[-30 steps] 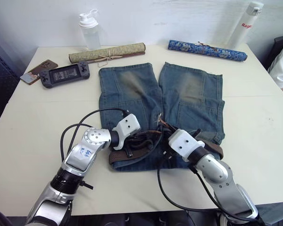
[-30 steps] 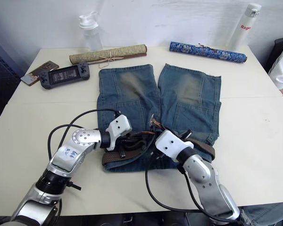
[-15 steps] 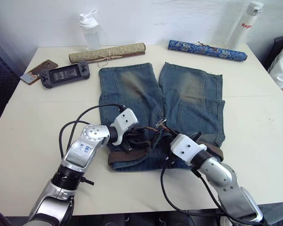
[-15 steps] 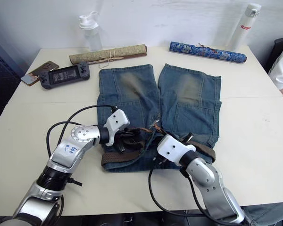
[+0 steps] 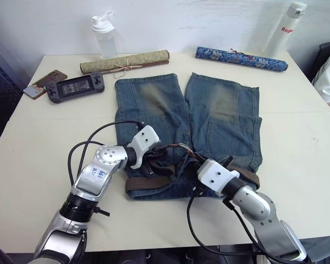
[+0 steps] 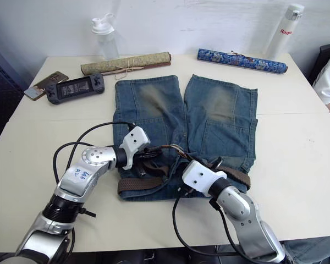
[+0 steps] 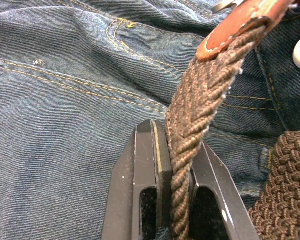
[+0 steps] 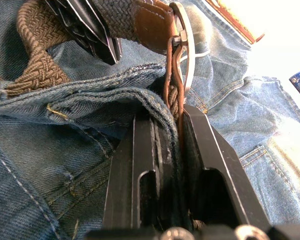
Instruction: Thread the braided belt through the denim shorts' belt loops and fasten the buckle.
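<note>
Since a second ago, both arms have drawn the belt ends slightly apart over the waistband, and the left gripper has edged toward the far edge of the table. Largest on that table, the denim shorts lie flat at its middle, legs pointing to the far edge and waistband toward the near edge, a layout that keeps the loops within reach of both arms. Along the waistband runs the braided belt, seemingly threaded already, its two ends rising above the fly. Clamped on the woven strap just behind the tan leather tip, the left gripper holds that end taut and aimed at the frame. Opposite it, the right gripper pinches the belt together with a fold of denim just below the buckle, probably to steady the silver frame so the tip can enter. Fastening looks like the step in hand, and it is not yet done.
</note>
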You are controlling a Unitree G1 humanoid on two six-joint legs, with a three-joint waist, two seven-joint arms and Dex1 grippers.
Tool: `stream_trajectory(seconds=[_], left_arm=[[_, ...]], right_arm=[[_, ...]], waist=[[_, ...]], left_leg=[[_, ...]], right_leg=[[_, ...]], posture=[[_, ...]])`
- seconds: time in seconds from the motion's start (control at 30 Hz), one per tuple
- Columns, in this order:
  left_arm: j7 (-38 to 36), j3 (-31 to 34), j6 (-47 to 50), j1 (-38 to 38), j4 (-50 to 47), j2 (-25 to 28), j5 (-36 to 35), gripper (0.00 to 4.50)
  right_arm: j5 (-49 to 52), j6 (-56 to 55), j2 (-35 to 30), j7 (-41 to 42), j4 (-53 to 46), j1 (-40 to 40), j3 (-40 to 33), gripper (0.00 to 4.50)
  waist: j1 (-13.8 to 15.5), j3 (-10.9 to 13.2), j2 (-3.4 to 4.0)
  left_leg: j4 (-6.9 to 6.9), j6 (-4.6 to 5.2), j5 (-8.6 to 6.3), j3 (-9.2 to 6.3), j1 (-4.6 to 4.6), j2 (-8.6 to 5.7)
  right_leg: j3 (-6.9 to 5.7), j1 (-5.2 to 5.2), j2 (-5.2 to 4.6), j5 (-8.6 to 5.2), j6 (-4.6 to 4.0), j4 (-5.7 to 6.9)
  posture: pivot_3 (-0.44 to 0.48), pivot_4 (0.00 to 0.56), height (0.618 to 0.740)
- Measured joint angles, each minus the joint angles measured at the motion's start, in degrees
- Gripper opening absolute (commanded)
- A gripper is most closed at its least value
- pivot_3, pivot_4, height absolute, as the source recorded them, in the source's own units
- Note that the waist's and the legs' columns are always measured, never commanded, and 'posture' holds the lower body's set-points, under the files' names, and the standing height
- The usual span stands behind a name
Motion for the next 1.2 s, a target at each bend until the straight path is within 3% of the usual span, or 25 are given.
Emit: stream_trajectory(seconds=[0.3,0.37,0.57,1.0,1.2], left_arm=[[4.1,-0.3,4.7,2.6,-3.5,-5.2,0.0,0.00],[7.0,0.5,7.2,2.6,-3.6,-9.0,-0.2,0.00],[11.2,1.4,10.3,2.6,-3.6,-13.8,-0.3,0.00],[10.4,-3.6,12.2,-0.3,-3.6,-13.2,0.2,0.00],[12.2,-4.2,16.5,-1.2,-5.5,-12.4,0.3,0.00]], right_arm=[[0.5,4.5,1.0,1.0,-0.9,-0.7,-0.5,0.02],[0.2,6.6,0.9,1.4,-1.2,-1.6,-0.3,0.02],[-3.6,9.4,0.8,1.4,-0.8,-4.1,1.6,0.02],[-17.8,11.9,-2.0,1.5,2.5,-10.5,6.7,0.02],[-18.7,11.4,-0.8,1.0,3.2,-10.1,6.6,0.02]], waist=[[0.4,0.0,-0.01],[0.9,0.0,-0.02],[1.3,0.0,-0.03],[1.4,0.0,-0.04],[1.3,0.0,-0.04]], left_leg=[[0.07,0.00,0.00,-0.03,0.00,-0.02],[0.11,0.02,-0.01,-0.03,0.00,-0.02],[0.17,0.02,-0.01,-0.04,0.00,-0.02],[0.17,0.02,-0.01,-0.05,-0.01,-0.04],[0.17,0.02,-0.01,-0.05,-0.01,-0.03]], right_leg=[[0.03,0.03,-0.02,0.00,0.00,0.04],[0.03,0.04,-0.03,0.00,0.00,0.05],[0.00,0.04,-0.04,0.00,0.00,0.09],[-0.05,0.05,-0.05,0.00,0.00,0.08],[-0.05,0.05,-0.03,0.00,0.00,0.08]], posture=[[0.000,0.150,0.717],[0.000,0.150,0.717],[0.000,0.150,0.717],[0.000,0.150,0.717],[0.000,0.150,0.717]])
